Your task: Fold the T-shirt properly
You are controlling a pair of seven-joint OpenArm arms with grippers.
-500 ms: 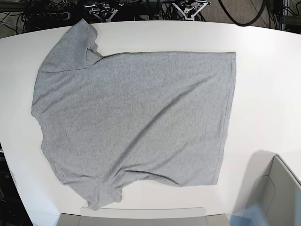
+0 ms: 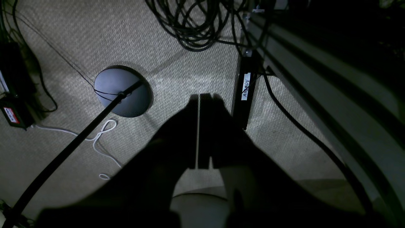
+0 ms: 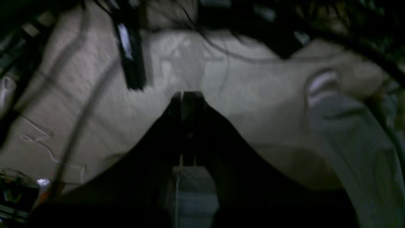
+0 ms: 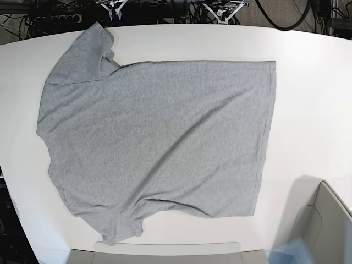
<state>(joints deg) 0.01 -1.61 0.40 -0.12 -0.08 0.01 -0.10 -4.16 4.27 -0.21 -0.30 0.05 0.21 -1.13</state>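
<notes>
Left wrist view: the left gripper (image 2: pixel 199 131) has its fingers pressed together with nothing between them, and it's looking down at carpet (image 2: pixel 177 63), a round stand base (image 2: pixel 122 91) and a heap of cables (image 2: pixel 196 25), so it's not over the desk. Right wrist view is blurry and dark, but the right gripper (image 3: pixel 186 126) is also closed on nothing, over floor clutter I can't really make out. Base view: the shirt (image 4: pixel 157 140) lies spread flat, plain side up, covering most of the desk (image 4: pixel 313 82), collar end toward the left edge and hem toward the right, one sleeve at the far left corner and the other at the near edge. Nothing's folded yet. Risk as I see it: the near sleeve is bunched right at the desk's near edge, so a sloppy pinch there could drag fabric off or fold in a crease, and grabbing one layer only would skew it.
</notes>
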